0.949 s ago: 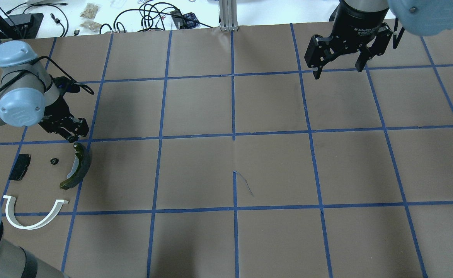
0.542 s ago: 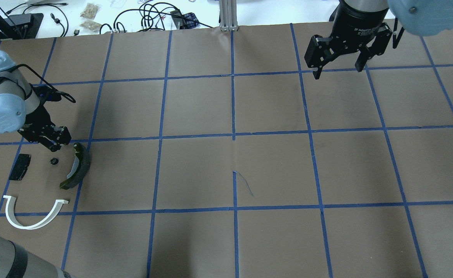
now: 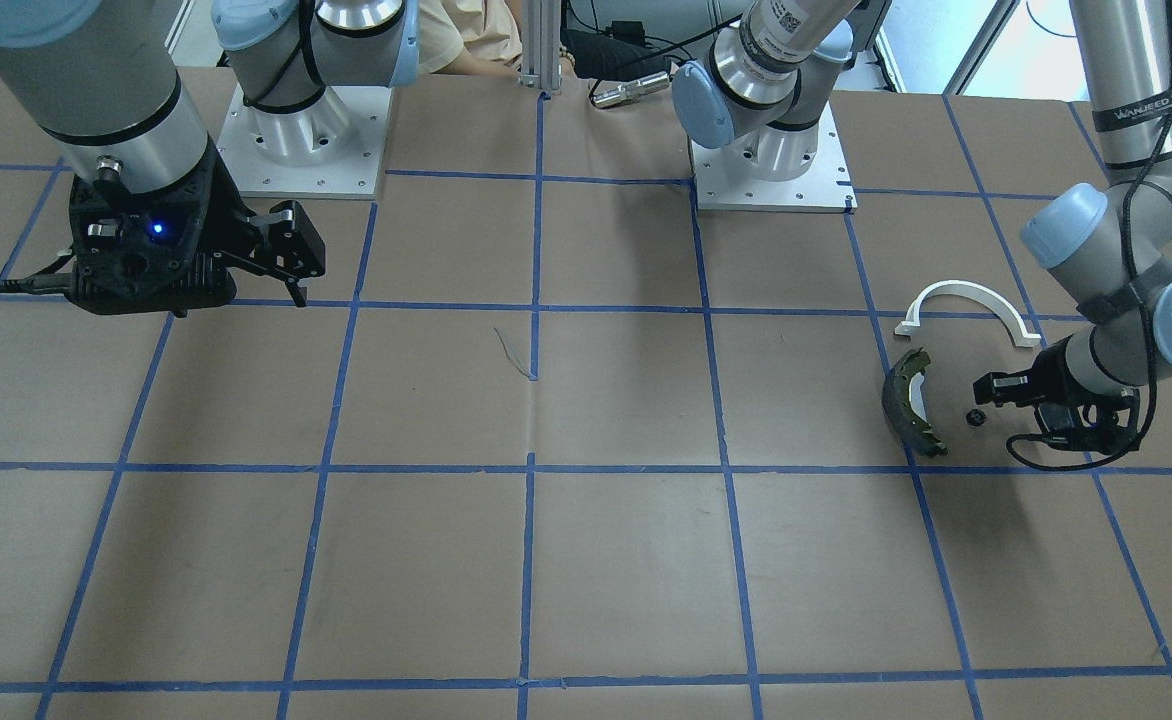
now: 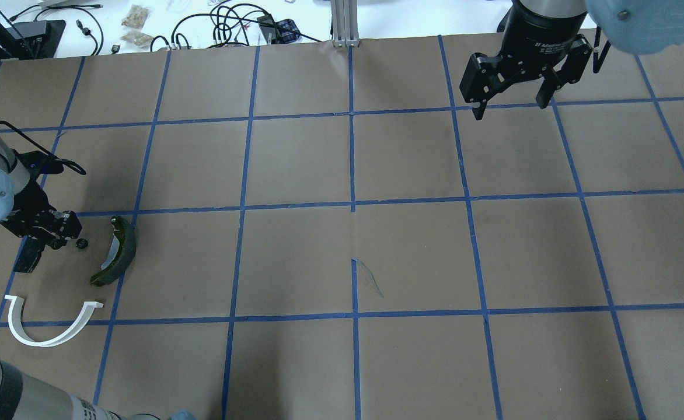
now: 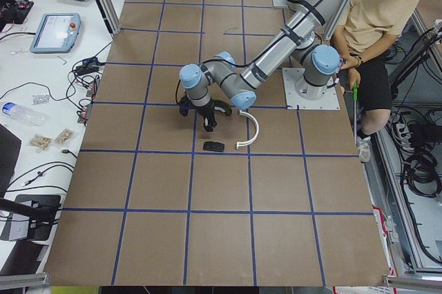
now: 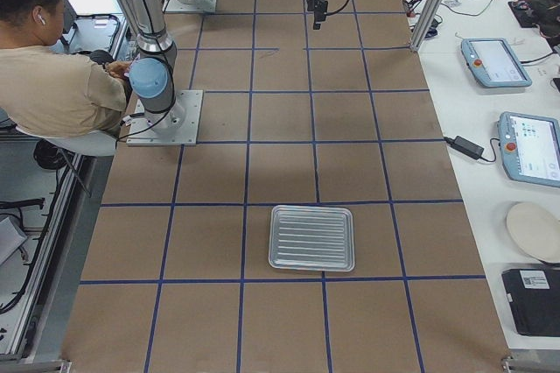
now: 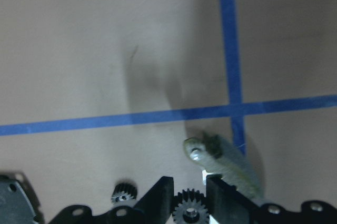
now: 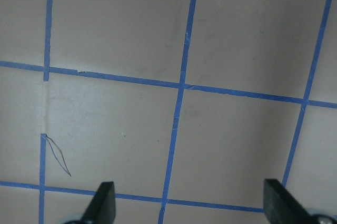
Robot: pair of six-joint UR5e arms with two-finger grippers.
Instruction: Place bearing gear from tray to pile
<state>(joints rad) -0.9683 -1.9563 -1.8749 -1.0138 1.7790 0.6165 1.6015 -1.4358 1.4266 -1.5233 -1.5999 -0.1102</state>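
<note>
Black and tiny, the bearing gear (image 4: 81,243) lies within the pile (image 4: 114,256), just beside the left gripper (image 4: 65,239), whose fingers look narrowly parted around another small toothed gear. The right gripper (image 4: 511,109) hangs wide apart, holding nothing. Placement appears nearly done; only release and withdrawal seem left.

The desk (image 4: 295,163) was brown, crossed by a blue tape grid (image 4: 352,157). The bearing gear (image 4: 81,243) was black, as was the rectangular pad (image 4: 28,259). The brake shoe (image 4: 121,251) was dark with a yellowish-green rim, the arch (image 4: 41,343) white, the ribbed tray (image 6: 311,237) silver.
</note>
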